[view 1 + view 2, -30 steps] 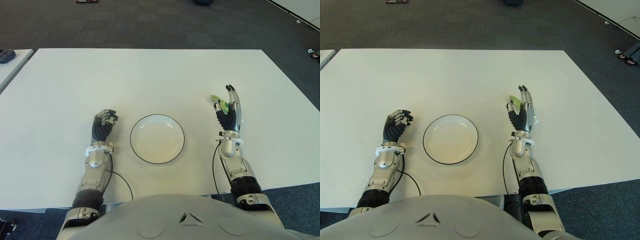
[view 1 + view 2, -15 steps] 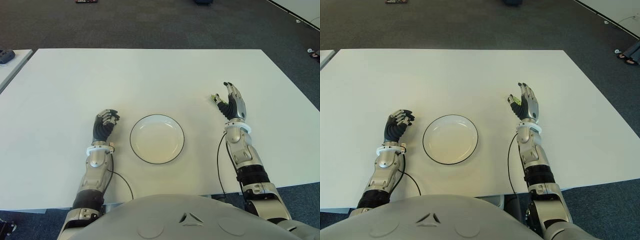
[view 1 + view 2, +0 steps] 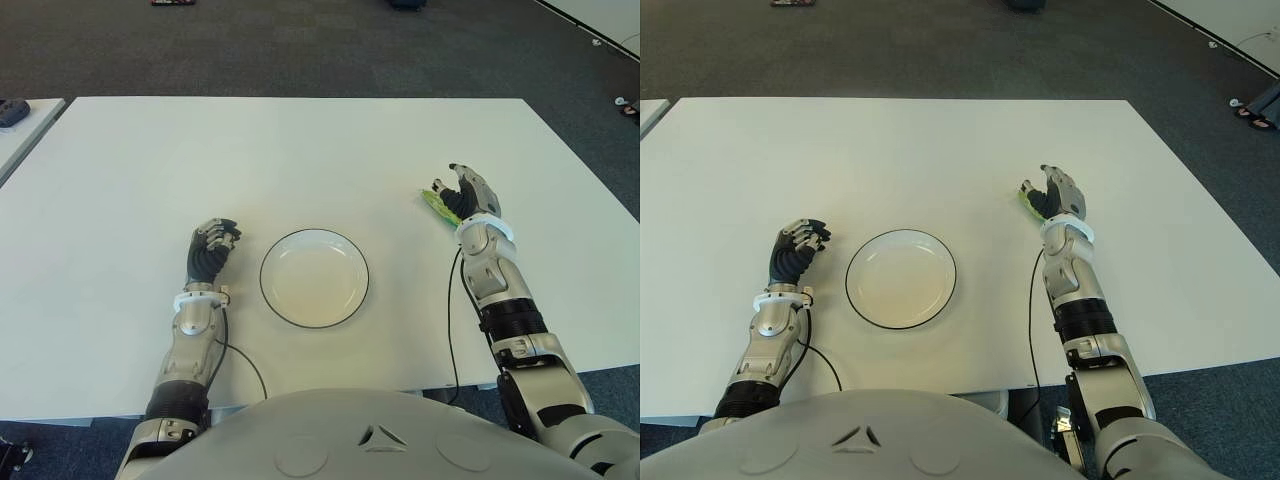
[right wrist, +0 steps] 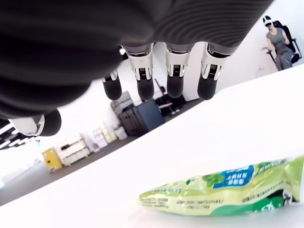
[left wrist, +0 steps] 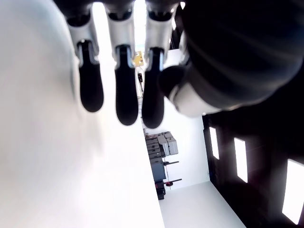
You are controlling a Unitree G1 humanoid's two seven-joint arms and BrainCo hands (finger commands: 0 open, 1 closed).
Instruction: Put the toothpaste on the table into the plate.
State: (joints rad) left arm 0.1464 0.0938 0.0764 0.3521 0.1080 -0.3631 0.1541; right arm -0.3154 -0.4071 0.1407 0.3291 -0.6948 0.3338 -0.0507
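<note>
Green toothpaste (image 3: 437, 204) lies flat on the white table (image 3: 300, 140), right of the plate (image 3: 314, 277) and well apart from it, bare tabletop between them. The right hand (image 3: 468, 195) hovers just over the tube, fingers (image 4: 174, 78) spread and holding nothing. The left hand (image 3: 208, 250), curled shut and empty, shows left of the plate. Open table stretches toward the far edge.
</note>
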